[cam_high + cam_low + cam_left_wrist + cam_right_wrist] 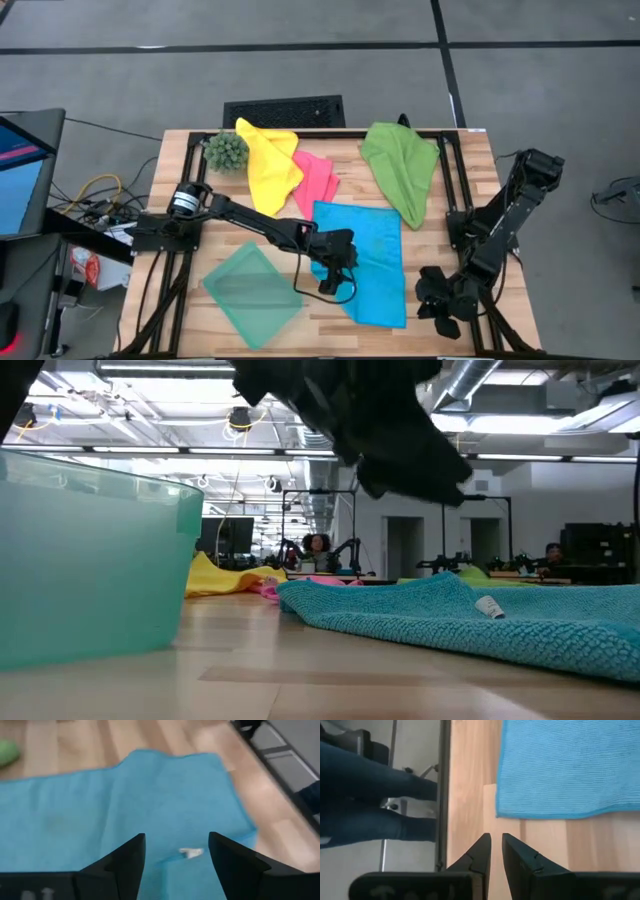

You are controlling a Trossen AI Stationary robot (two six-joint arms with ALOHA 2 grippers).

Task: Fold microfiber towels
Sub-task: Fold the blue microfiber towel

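Left claw (334, 268) apart over blue towel (368, 255), nothing held. Yellow (266, 163), pink (317, 180), green (402, 165) towels unfolded; all four left.

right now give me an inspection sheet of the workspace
surface: wooden table, black frame.
job's things: blue towel spread out, one corner folded over; yellow towel, pink towel, green towel crumpled at the far side.
clutter: teal tray at the near left; spiky ball plant at the far left.
grippers: left gripper open, empty, over the blue towel; right gripper nearly shut, empty, near the table's right edge.
cables: bundle left of the table.
surroundings: person's legs beside the table.
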